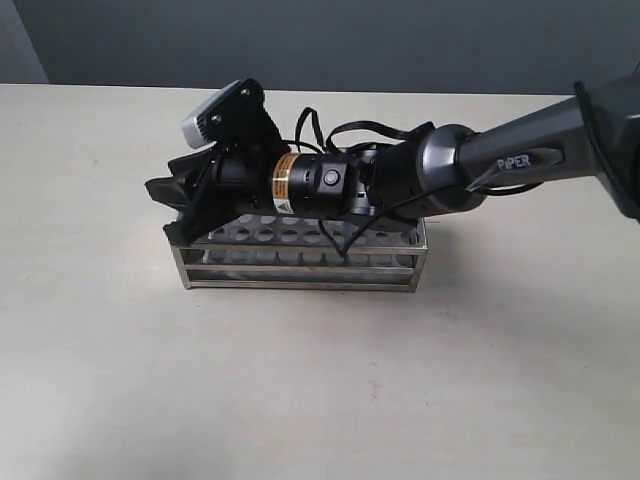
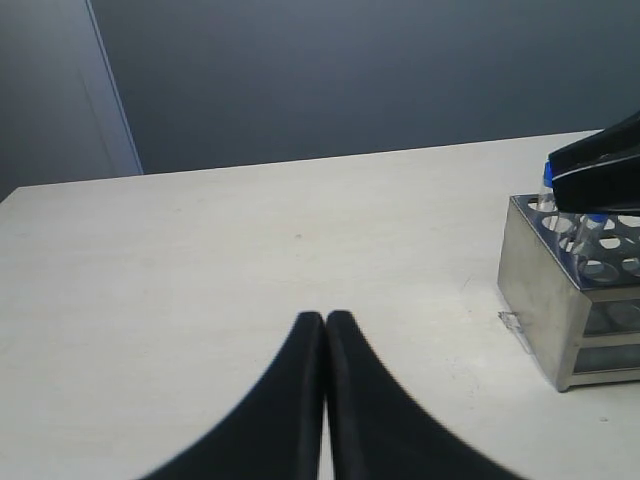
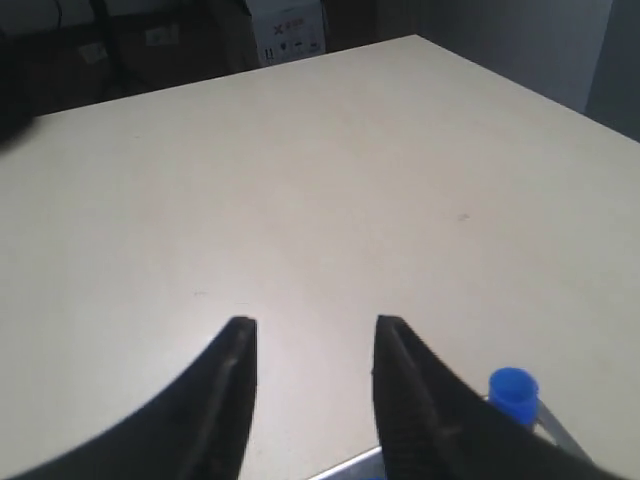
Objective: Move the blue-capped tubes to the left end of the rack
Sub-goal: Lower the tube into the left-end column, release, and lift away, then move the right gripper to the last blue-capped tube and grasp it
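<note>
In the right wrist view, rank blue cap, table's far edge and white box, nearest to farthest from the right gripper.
1. Blue cap: beside the right gripper.
2. Table's far edge: across the tabletop.
3. White box: beyond the table.

In the exterior view the right arm's black end effector (image 1: pixel 163 212) hides the rectangular stainless-steel rack's (image 1: pixel 300 262) left rear. The left wrist view crops the rack, and that end effector covers most of the thin clear blue-capped tubes (image 2: pixel 590 228); the right wrist view shows just one blue cap (image 3: pixel 513 390).
</note>
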Controlling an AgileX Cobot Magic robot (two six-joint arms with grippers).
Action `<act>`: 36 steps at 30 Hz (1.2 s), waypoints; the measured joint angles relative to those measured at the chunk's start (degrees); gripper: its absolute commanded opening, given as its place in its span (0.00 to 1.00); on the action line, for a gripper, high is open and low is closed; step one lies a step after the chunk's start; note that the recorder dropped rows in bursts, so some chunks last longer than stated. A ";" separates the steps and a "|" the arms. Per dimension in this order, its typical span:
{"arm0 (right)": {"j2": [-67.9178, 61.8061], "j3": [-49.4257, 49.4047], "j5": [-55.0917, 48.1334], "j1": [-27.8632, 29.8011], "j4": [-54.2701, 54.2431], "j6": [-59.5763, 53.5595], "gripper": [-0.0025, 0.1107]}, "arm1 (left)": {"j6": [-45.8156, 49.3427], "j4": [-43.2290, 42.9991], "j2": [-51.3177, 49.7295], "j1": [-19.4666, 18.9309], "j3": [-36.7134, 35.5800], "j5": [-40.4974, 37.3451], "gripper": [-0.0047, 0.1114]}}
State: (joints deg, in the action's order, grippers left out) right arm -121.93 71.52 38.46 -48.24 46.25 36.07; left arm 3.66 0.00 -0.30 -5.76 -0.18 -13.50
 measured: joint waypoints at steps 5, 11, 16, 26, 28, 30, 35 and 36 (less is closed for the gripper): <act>6.33 0.00 -3.30 0.00 -1.19 2.24 0.31 | 0.00 0.00 0.00 0.00 0.00 0.00 0.05; 18.54 -1.61 -12.99 0.54 -1.29 -4.02 0.31 | 0.00 0.00 0.00 0.00 0.00 0.00 0.05; 24.20 -9.98 -13.27 5.84 -3.75 -5.43 0.31 | 0.00 0.00 0.00 0.00 0.00 0.00 0.05; 25.11 -27.47 -2.59 15.36 -9.42 -5.81 0.41 | 0.00 0.00 0.00 0.00 0.00 0.00 0.05; 24.03 -27.95 -1.80 15.36 -9.42 -5.92 0.48 | 0.00 0.00 0.00 0.00 0.00 0.00 0.05; 22.33 -28.08 -1.29 15.36 -11.28 -6.95 0.51 | 0.00 0.00 0.00 0.00 0.00 0.00 0.05; 18.22 -28.08 -0.91 15.36 -20.56 -12.89 0.50 | 0.00 0.00 0.00 0.00 0.00 0.00 0.05; 17.63 -28.08 -0.78 15.36 -21.48 -13.60 0.50 | 0.00 0.00 0.00 0.00 0.00 0.00 0.05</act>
State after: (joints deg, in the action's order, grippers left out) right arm -104.30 43.44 37.67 -32.88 24.77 22.47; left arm 3.66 0.00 -0.30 -5.76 -0.18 -13.50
